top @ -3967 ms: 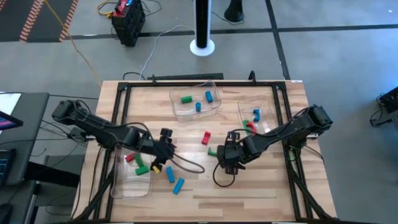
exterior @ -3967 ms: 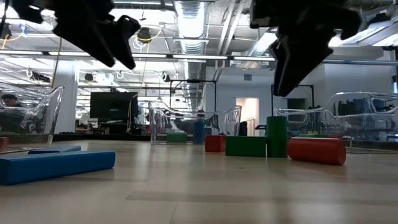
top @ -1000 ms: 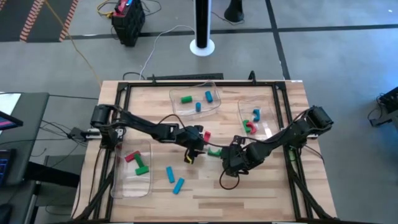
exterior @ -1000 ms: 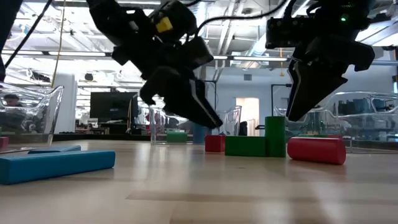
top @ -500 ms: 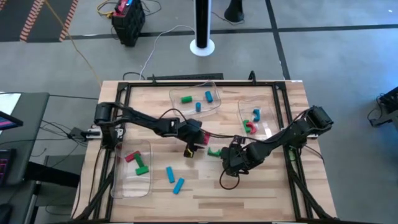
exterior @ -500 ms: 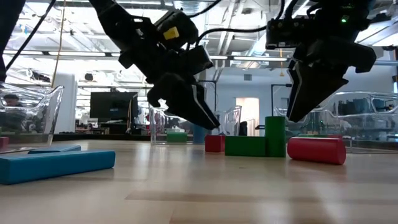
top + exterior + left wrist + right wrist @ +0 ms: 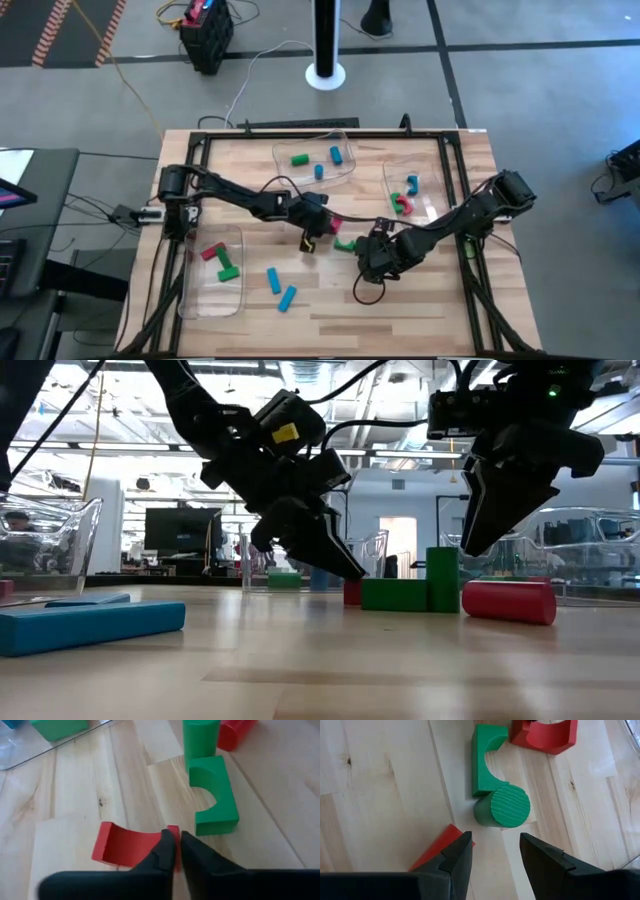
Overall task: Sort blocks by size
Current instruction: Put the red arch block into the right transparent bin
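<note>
A red arch block [image 7: 125, 847] lies on the wooden table near its middle [image 7: 332, 222]. My left gripper [image 7: 177, 842] is shut, its tips low over one end of this arch [image 7: 355, 570]. Beside the arch lies a green arch [image 7: 215, 795]. A green cylinder [image 7: 502, 809] stands upright against it, and a red cylinder [image 7: 508, 602] lies next to that. My right gripper [image 7: 495, 852] [image 7: 490, 510] is open and empty. It hovers above the green cylinder and the red cylinder. My left gripper's shut fingertips come down slanting from the table's left onto the red arch's end leg [image 7: 173, 829]. I cannot tell whether they touch it. The arch lies flat on the table.
Two blue blocks [image 7: 273, 280] [image 7: 288, 297] lie loose near the front. Clear trays hold more blocks: one at the left [image 7: 215, 290], one at the far side [image 7: 315, 178], one at the right [image 7: 425, 195]. A black frame [image 7: 300, 132] borders the table.
My left gripper has gone down and a little toward the table's right, closing in on the red arch block. The arch has shifted a little; the other blocks have stayed where they were.
</note>
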